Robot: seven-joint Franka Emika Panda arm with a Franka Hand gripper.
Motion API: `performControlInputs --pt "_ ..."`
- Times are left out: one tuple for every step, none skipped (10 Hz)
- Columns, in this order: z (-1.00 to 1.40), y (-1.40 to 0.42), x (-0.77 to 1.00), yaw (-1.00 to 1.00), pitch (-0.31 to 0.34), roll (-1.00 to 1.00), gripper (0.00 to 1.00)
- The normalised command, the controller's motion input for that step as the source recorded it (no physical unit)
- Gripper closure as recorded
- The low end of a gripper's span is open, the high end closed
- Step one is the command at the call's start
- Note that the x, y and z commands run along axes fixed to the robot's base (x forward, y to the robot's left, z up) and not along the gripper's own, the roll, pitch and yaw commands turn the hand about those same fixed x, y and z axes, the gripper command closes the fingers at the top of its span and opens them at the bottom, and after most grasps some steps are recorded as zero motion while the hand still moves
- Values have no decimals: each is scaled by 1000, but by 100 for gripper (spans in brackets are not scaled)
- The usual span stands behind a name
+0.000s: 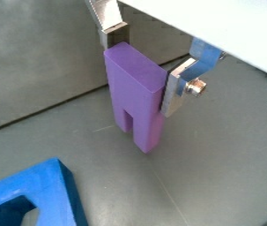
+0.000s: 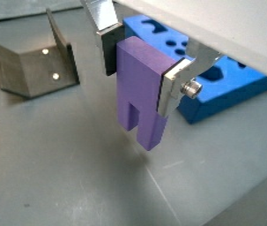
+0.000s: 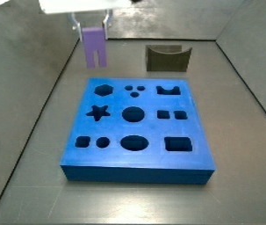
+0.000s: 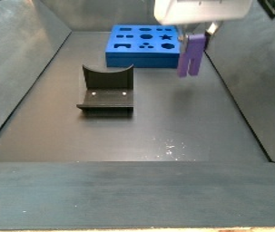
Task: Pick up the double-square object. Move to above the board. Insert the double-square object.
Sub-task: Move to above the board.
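We have the double-square object [image 2: 143, 95] clamped upright in our gripper [image 2: 145, 64], lifted off the grey floor beside the board [image 3: 138, 123]. The pick looks done; next we carry it over the board and align with the matching hole.

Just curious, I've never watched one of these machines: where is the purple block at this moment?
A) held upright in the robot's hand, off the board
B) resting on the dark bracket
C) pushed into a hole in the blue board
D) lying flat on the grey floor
A: the hand pinches the purple block upright between its silver fingers, beside the blue board, not in it.
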Motion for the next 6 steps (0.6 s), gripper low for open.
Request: performControlInputs --pt "1000 -76 163 24 73 -46 100" --pt "1000 -76 156 25 76 -52 100" --pt "1000 -73 146 27 78 -60 100" --pt "1000 -72 142 28 76 -63 100" --pt "1000 -70 131 24 74 -70 100" --pt "1000 -68 123 25 70 -73 100"
